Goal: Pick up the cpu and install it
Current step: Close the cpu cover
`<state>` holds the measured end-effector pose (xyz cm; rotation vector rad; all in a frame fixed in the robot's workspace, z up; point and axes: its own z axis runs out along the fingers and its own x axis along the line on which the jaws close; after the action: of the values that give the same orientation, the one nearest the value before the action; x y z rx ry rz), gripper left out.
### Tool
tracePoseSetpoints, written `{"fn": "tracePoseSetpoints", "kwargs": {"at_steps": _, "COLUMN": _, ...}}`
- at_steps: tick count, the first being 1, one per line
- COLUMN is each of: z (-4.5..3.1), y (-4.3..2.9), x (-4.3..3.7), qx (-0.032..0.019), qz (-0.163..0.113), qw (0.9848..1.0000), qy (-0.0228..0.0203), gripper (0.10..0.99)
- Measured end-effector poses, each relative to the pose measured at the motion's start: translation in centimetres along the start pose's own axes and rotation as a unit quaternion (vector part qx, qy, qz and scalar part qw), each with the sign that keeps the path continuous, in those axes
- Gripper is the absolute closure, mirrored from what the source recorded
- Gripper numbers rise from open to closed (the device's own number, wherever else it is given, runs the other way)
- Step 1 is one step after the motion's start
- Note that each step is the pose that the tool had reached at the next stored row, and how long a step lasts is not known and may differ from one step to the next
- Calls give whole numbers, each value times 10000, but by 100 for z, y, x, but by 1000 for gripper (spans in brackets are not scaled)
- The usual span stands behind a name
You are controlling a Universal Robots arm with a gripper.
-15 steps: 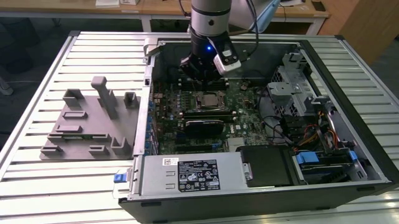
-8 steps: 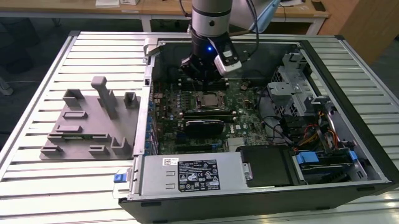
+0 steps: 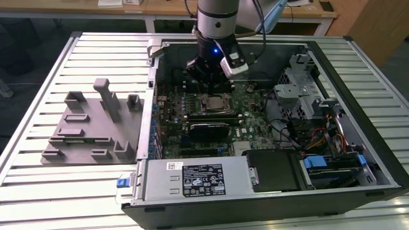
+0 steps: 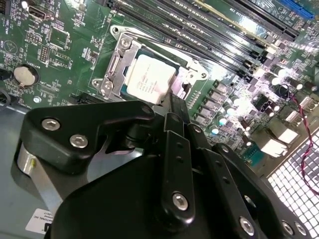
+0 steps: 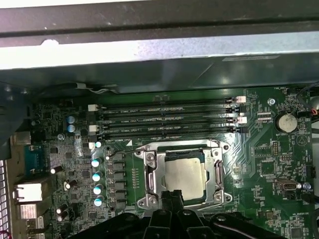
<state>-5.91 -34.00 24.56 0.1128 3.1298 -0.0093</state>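
– Silver-grey lid, dark blue-green rim. Where is the cpu (image 5: 185,175)?
– Seated flat in the socket (image 5: 149,172) on the motherboard (image 5: 279,164), inside the open computer case (image 3: 255,213). Metal frame around it. Whether that frame is latched, I cannot tell.
– And your gripper (image 5: 172,195)?
– Over the socket's edge. Fingers drawn together, nothing between them. As far as both wrist views show, they are not touching the chip. The cpu lies just beyond my tips, between them and the memory slots (image 5: 167,119). In the exterior view I hang straight down over the socket.
– Long axis?
– None to speak of. It is square, with edges parallel to the frame and to the slots.
– Room around it?
– Tight at chip level. Frame rails sit hard against two opposite sides. A row of capacitors (image 5: 97,174) stands near one side of the socket, and a coin cell (image 5: 285,121) is well apart on the other. The slots are low. The case wall (image 5: 149,55) stands beyond them, well away. Open air above the socket.
– The grey tray (image 3: 89,129)?
– On the slatted table (image 3: 38,191), outside the case at the exterior view's left, well apart from me. My judgement is that the chip is already home in its seat.
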Motion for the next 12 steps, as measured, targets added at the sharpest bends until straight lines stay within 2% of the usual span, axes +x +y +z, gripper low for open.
{"fn": "tracePoseSetpoints", "kwargs": {"at_steps": 6, "z": 13, "y": 3, "x": -12, "qx": 0, "qz": 0, "qw": 10000, "qy": 0, "gripper": 980}}
{"fn": "tracePoseSetpoints", "kwargs": {"at_steps": 9, "z": 30, "y": -2, "x": 51, "qx": 0, "qz": 1, "qw": 10000, "qy": -1, "gripper": 980}}
{"fn": "tracePoseSetpoints", "kwargs": {"at_steps": 12, "z": 32, "y": -2, "x": 56, "qx": 0, "qz": 0, "qw": 10000, "qy": -2, "gripper": 980}}
